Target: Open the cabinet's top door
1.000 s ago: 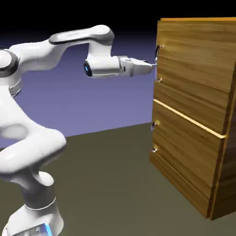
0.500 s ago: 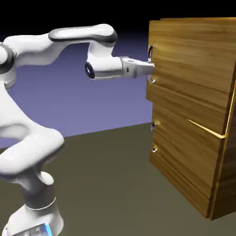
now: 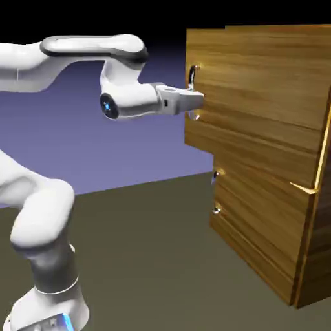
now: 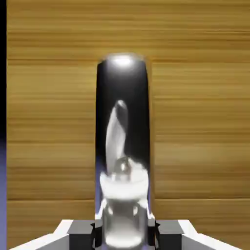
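Cabinet of golden-brown, horizontal-grain wood (image 3: 271,213), tall and boxy, stands on the right of the exterior view, resting on a dull olive-grey table surface (image 3: 149,245). Its larger upper wood-grain door panel (image 3: 258,103) is swung partly out from the cabinet body: the handle edge juts to the left, past the line of the shorter lower wood-grain panel (image 3: 258,226), which sits flush and shut with one vertical metal handle near its left edge. A wedge-shaped gap shows on the right where the upper panel has left the frame.

A white jointed robot arm (image 3: 45,213) rises from the lower left, bends over, and reaches level to the right. Its two-finger gripper (image 3: 192,98) meets the small vertical silver-metal handle (image 3: 192,76) near the left edge of the upper door.

In the hand view, wood grain fills nearly the whole picture. The shiny metal handle (image 4: 122,146) runs up the middle, dark and mirror-like with a bright highlight at its top. The grey fingertips (image 4: 80,233) sit at the bottom edge, one pressed against each side of the handle, so the jaws are closed tight around it. A thin strip of blue-violet backdrop (image 4: 3,161) shows along the left edge.
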`<state>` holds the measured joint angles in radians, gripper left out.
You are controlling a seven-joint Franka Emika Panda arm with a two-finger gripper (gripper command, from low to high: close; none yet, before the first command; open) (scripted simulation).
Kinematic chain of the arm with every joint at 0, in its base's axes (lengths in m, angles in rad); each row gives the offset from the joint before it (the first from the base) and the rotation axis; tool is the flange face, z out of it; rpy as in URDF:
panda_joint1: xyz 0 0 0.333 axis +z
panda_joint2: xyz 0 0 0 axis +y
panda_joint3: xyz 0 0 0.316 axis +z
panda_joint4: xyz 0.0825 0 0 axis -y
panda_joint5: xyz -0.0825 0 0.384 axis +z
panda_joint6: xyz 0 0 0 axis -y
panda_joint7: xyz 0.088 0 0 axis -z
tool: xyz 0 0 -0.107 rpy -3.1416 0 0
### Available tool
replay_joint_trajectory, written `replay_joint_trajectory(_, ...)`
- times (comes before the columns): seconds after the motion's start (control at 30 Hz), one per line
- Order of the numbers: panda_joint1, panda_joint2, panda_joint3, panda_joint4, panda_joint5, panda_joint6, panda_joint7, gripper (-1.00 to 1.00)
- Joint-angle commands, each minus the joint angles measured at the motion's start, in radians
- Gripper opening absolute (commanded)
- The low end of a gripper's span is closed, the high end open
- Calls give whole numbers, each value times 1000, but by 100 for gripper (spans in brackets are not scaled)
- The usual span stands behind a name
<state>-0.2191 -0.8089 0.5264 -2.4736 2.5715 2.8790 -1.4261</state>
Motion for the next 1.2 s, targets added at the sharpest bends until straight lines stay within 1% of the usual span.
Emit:
replay_joint_trajectory(0.0,36,-13,-32,-22,-34,-6,16,-100)
replay_joint_trajectory(0.3,342,-184,-325,-212,-403,-40,195,-100)
replay_joint_trajectory(0.57,482,-352,-501,-335,-751,-67,402,-100)
replay_joint_trajectory(0.7,486,-435,-565,-387,-925,-123,519,-100)
replay_joint_trajectory(0.83,451,-520,-640,-431,-1099,-224,627,-100)
replay_joint_trajectory(1.0,374,-612,-778,-459,-1316,-410,725,-100)
replay_joint_trajectory(1.17,304,-654,-958,-437,-1515,-624,772,-100)
